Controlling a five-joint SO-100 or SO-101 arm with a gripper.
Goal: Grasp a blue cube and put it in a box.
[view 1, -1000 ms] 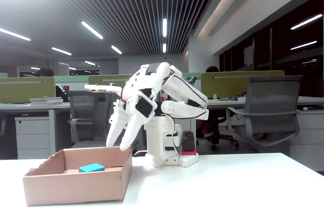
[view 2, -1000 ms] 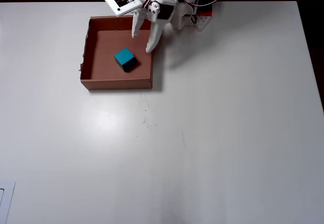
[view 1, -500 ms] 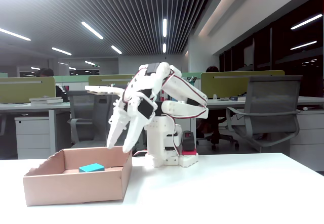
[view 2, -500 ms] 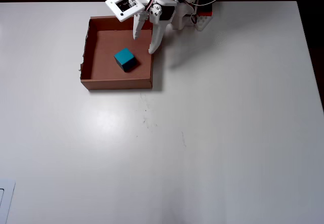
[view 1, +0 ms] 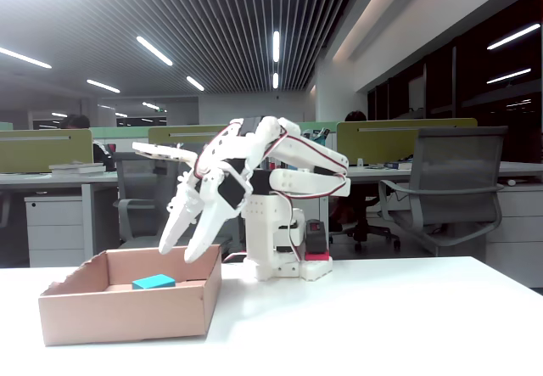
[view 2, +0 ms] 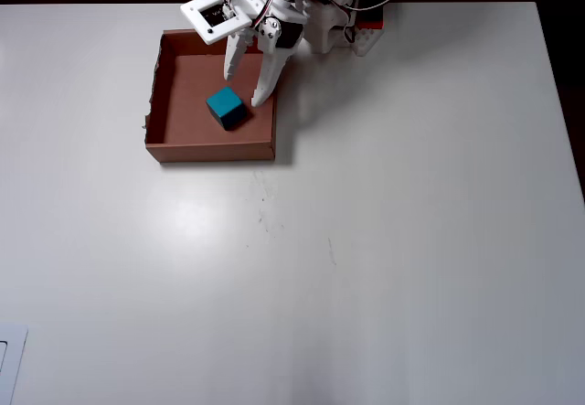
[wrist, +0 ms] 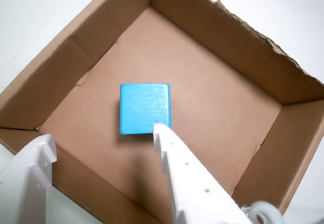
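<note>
The blue cube (view 2: 226,108) lies flat on the floor of the brown cardboard box (view 2: 210,152), near its middle. My gripper (view 2: 244,90) hangs open and empty over the box's inside, just right of the cube in the overhead view. In the fixed view the gripper (view 1: 180,251) points down, its tips a little above the box (view 1: 127,312) and the cube (view 1: 153,282). In the wrist view one white finger (wrist: 174,158) ends at the edge of the cube (wrist: 144,108). The other finger (wrist: 35,168) sits over the near wall of the box (wrist: 228,37).
The arm's white base (view 2: 338,21) stands at the table's far edge, right of the box. A white object (view 2: 9,359) shows at the overhead view's bottom left corner. Office chairs (view 1: 450,189) and desks stand behind the table.
The gripper has swung left, further over the inside of the box and closer to the cube, staying open. The cube and the box have not moved.
</note>
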